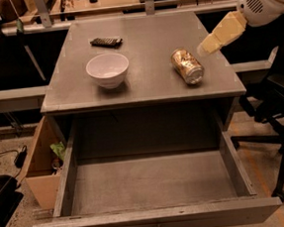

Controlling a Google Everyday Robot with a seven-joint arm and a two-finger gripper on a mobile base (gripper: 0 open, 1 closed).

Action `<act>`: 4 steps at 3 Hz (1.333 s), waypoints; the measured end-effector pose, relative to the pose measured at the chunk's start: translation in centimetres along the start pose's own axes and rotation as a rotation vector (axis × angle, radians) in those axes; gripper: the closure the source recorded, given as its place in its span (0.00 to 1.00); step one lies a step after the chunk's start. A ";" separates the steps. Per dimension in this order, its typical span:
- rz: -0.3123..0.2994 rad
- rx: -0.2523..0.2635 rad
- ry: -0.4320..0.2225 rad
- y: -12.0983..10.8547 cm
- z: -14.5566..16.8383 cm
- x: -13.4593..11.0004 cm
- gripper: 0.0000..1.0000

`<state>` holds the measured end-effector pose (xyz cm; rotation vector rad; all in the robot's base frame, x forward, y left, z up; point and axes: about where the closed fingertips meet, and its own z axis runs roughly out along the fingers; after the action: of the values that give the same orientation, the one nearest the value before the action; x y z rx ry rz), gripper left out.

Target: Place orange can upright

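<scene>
The orange can (187, 65) lies on its side on the grey cabinet top (146, 45), at the right, with its silver top facing the front. My gripper (205, 48) hangs from the upper right, its tan fingers (222, 33) pointing down-left. It is just right of and above the can, apart from it and holding nothing.
A white bowl (107, 70) stands left of the can. A black remote-like object (106, 41) lies behind the bowl. The cabinet's drawer (153, 184) is pulled open at the front. A cardboard box (40, 169) stands at the left, an office chair (277, 123) at the right.
</scene>
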<state>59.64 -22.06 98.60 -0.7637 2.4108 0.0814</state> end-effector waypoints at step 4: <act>0.298 -0.047 0.259 -3.7 10.3 -2.4 0.00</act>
<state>68.63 -21.54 91.93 -0.4510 2.7646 0.1677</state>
